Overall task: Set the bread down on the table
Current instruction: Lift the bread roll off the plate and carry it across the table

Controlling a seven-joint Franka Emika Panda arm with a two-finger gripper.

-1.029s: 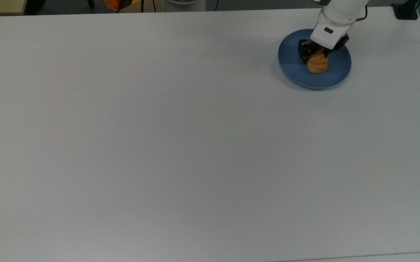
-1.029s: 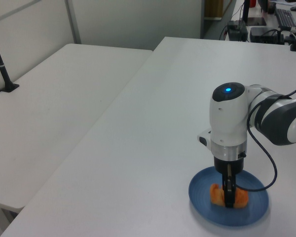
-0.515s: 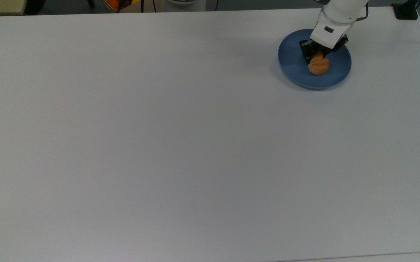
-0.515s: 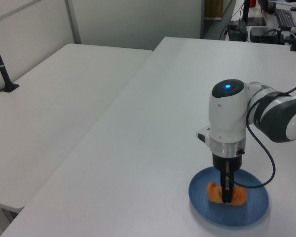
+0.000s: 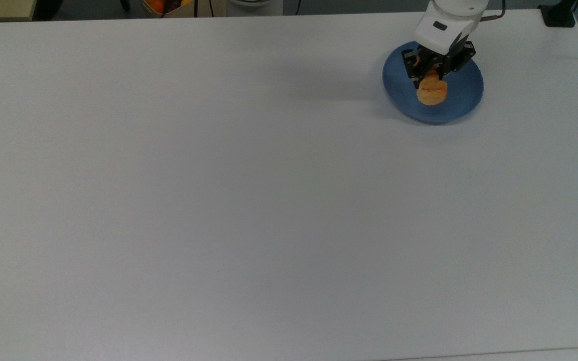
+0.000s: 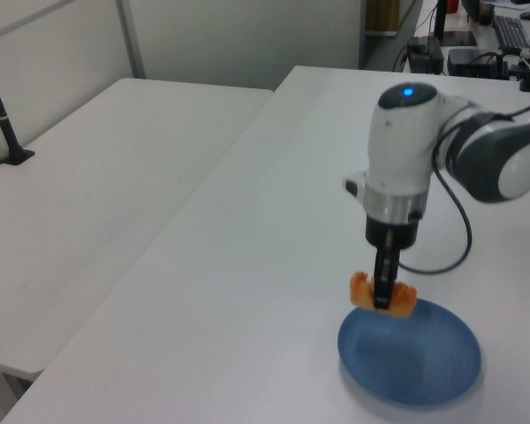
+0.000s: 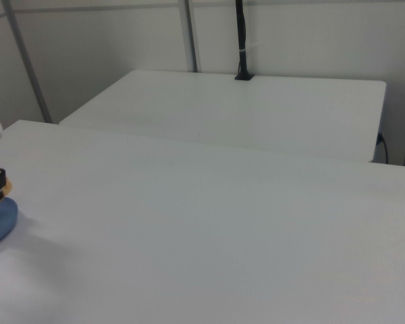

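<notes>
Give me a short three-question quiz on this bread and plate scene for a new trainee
1. True or false: the bread is resting flat on the blue plate.
2. What is the claw doing? A) hanging open, B) shut on the bread, C) gripping the plate rim.
3. Fill in: in the top view, the plate sits near the table's top ____ corner.

Key:
1. False; in the left view the bread hangs above the plate.
2. B.
3. Right.
</notes>
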